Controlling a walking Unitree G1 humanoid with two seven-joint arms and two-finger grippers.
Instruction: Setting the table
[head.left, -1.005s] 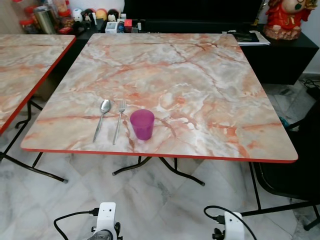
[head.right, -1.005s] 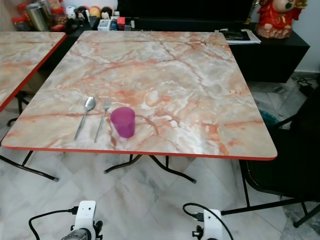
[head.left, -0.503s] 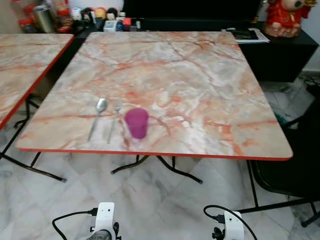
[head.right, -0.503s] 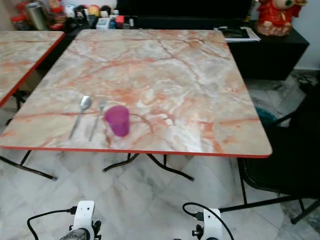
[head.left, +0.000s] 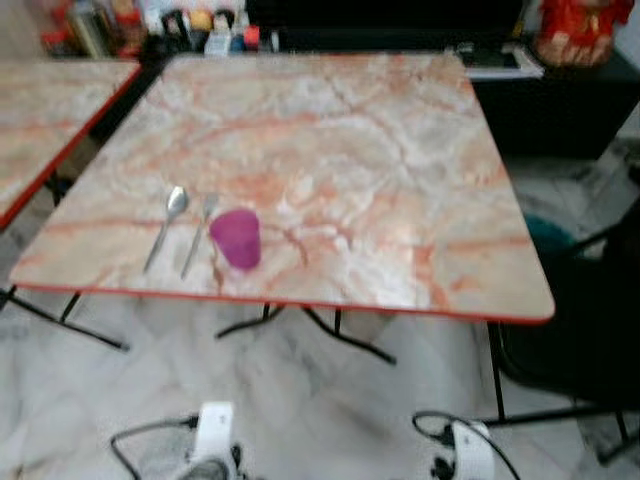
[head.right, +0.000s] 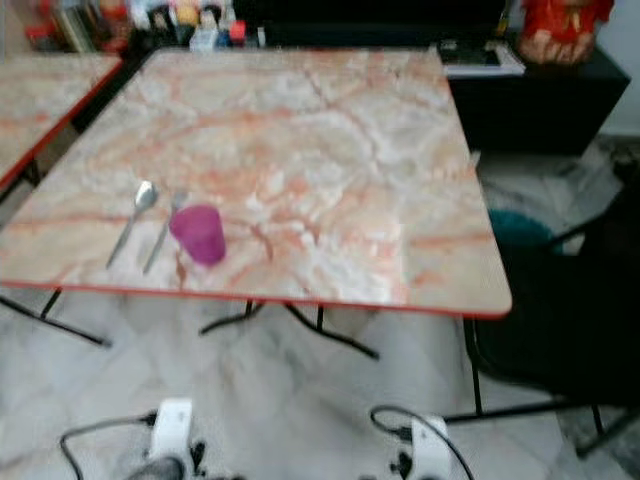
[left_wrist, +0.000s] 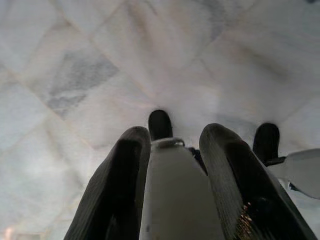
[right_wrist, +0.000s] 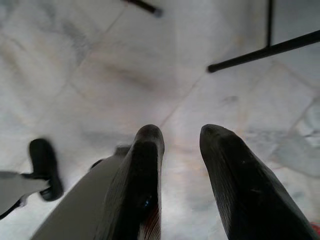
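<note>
Ahead, from my head cameras, the biggest thing is the square marble-patterned table (head.left: 330, 150) with its red edge, standing on a pale marble-tile floor (head.left: 300, 400). A second table (head.left: 50, 110) of the same pattern sits just off to my left, apart from the first. Behind both runs a dark cabinet (head.left: 560, 110) with blurred clutter on top, and a black chair (head.left: 590, 330) stands close to the near right corner of the main table.

On the main table, near its front left corner, a purple cup (head.left: 236, 238) stands upright. Just to its left lies a fork (head.left: 197, 232), and beside that a spoon (head.left: 168, 222), both roughly parallel, handles toward me. The picture is blurred, so I can't say whether cup and fork touch.

Both arms hang low over the floor. My left tool (left_wrist: 170, 135) has its two black fingers parted a little, and nothing is between them. My right tool (right_wrist: 181, 137) is likewise slightly open and holds nothing, with a thin black chair or table leg (right_wrist: 260, 50) on the floor beyond it.
</note>
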